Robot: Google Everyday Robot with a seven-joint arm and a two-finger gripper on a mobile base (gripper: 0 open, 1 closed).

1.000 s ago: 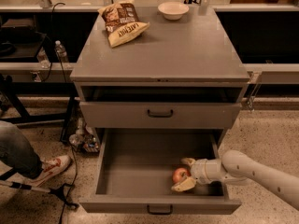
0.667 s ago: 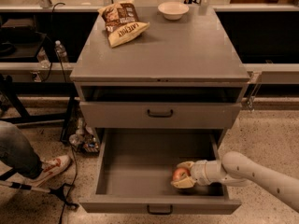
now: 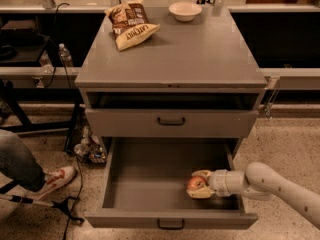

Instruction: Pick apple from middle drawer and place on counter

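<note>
While the middle drawer (image 3: 131,218) stands pulled far out of the grey cabinet, its deep tray open to the camera, the gripper (image 3: 199,184) reaches into it from the right on a pale, rounded arm (image 3: 280,185) that crosses the drawer's right wall. The jaws are set narrow, no wider than the apple (image 3: 196,182) itself: one pale finger curves over the far side of the fruit and the other lies under its near side, both looking pressed against the skin, so the gripper holds the apple between them. The apple, red with a yellowish patch, sits in the right front part of the tray, close to the right wall and not far behind the drawer's front panel; whether it rests on the drawer floor or hangs just clear of it, I cannot tell. The remaining floor of the tray to the left shows bare grey. A small black bar handle (image 3: 171,224) sits on the front panel of the open drawer. Above it, a flat drawer front (image 3: 125,121) with its own black handle is shut. The table (image 3: 175,59), the broad grey top of the cabinet, carries a chip bag (image 3: 131,24) lying near its back left corner and a white bowl (image 3: 185,10) at the back edge, well apart from the gripper. At the left, a person's leg and a shoe (image 3: 56,176) rest on the speckled floor.
</note>
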